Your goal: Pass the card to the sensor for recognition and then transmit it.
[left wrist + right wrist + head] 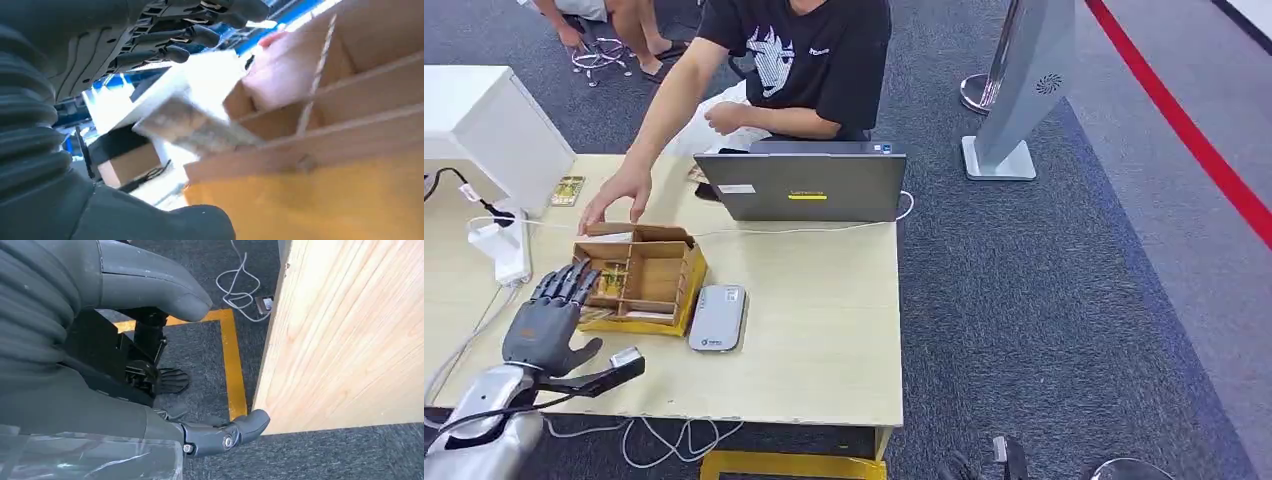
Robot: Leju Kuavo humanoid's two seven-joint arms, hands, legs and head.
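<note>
Left hand [549, 315] empty, fingers spread at box [639, 290]; may bump person's hand [614, 195] or miss card [195, 127].

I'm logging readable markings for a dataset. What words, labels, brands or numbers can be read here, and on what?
No text reads clearly.
Laptop: yellow lid sticker with dark print, too small to read.
Grey card reader: small mark near its edge, blurred.
Person's black T-shirt: white graphic, small wording unreadable.
Grey stand: round logo, no letters legible.
</note>
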